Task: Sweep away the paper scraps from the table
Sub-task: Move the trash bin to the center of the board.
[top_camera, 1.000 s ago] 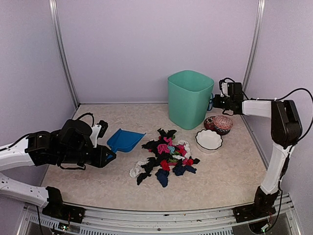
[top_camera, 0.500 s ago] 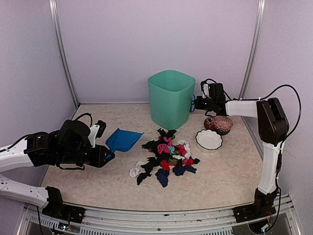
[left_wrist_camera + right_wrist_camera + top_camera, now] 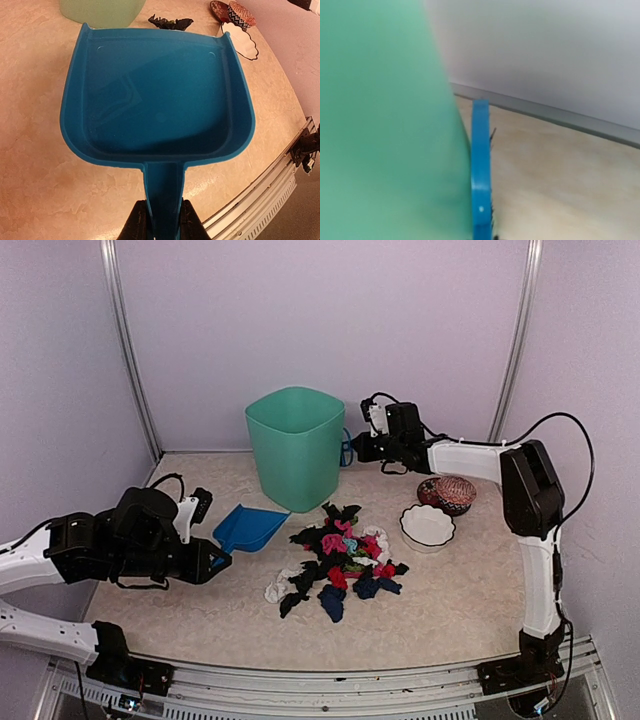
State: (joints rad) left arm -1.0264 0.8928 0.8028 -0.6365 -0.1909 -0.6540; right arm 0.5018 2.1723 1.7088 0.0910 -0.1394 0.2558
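Note:
The paper scraps (image 3: pixel 340 560) lie in a heap of black, pink, red, white and dark blue bits at the middle of the table (image 3: pixel 455 595). A few black ones (image 3: pixel 170 21) show past the dustpan's front edge. My left gripper (image 3: pixel 218 558) (image 3: pixel 163 222) is shut on the handle of the blue dustpan (image 3: pixel 250 528) (image 3: pixel 155 95), which is empty and sits left of the heap. My right gripper (image 3: pixel 362 449) reaches along the back wall, shut on a blue brush (image 3: pixel 345 451) (image 3: pixel 481 170) that rests against the green bin (image 3: pixel 295 445) (image 3: pixel 380 125). Its fingers are out of the right wrist view.
A white scalloped bowl (image 3: pixel 427 525) (image 3: pixel 241 44) and a patterned bowl (image 3: pixel 447 492) (image 3: pixel 235 11) stand at the right of the heap. The green bin stands at the back, left of centre. A metal rim (image 3: pixel 330 678) runs along the near edge.
My right arm has swung left along the back wall with the brush, and the green bin has slid left with it. The left arm and dustpan have barely moved.

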